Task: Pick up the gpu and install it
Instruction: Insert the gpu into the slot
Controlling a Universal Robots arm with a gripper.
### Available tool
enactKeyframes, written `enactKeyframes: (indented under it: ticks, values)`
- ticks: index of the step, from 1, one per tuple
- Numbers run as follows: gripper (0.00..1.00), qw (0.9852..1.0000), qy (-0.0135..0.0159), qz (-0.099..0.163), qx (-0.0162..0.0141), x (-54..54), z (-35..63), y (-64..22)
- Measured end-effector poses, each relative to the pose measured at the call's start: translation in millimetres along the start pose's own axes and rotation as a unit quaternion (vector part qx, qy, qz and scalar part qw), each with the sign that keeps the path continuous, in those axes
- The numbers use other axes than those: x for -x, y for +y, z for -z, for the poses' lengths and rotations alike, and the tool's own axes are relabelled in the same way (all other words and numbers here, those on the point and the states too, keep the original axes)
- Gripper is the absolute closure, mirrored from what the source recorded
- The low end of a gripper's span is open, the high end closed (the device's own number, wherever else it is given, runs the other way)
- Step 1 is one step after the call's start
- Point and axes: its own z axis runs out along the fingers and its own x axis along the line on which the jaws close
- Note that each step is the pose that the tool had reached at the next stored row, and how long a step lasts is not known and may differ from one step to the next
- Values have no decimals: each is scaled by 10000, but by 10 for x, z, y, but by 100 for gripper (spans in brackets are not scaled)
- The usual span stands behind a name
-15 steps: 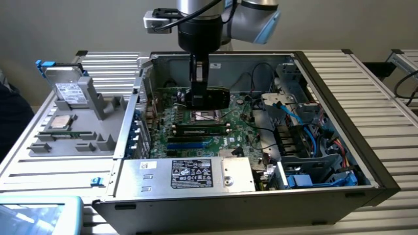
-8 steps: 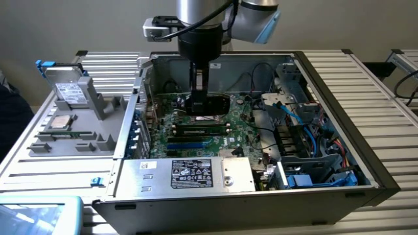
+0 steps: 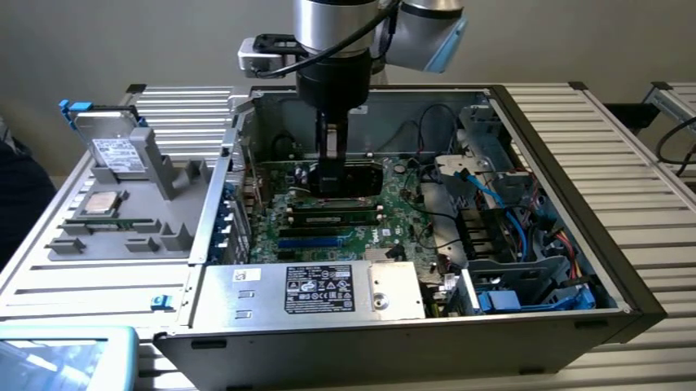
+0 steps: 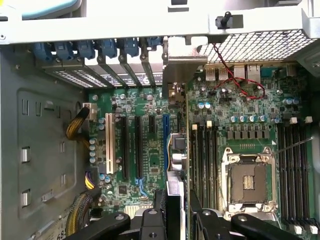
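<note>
An open computer case [image 3: 592, 220] lies on its side on a slatted surface [image 3: 641, 138], walling in the motherboard [image 3: 270, 244]. A Universal Robots arm [image 3: 332, 32] reaches straight down over that board. The gpu [image 4: 176, 155] hangs on edge just above the motherboard, directly beneath the end effector [image 4: 177, 202]. The jaws are partly closed and clamp the card's upper edge from both sides. The card's long axis runs parallel with the motherboard's expansion slots, and its silvery bracket [image 4: 179, 65] points at the row of rear openings along the board's edge. In the wrist view the card lines up close beside the blue slot [image 4: 165, 142] on the motherboard. The card appears edge-on, so its connector edge is hidden, and it is not possible to tell whether it touches the slot or hangs clear. The dark fingers [image 4: 150, 222] cover the middle of the card.
</note>
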Motion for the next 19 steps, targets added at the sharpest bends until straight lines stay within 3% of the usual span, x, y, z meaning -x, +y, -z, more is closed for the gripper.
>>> enactKeyframes:
  ticks: [3,7,11,19]
  values:
    - [72,10000,-13,1,1,-6,-52,20]
    - [72,10000,-59,2,6,-32,-119,72]
    - [72,9999,-144,5,13,-84,-156,81]
    - [72,9994,-349,11,32,-235,-225,79]
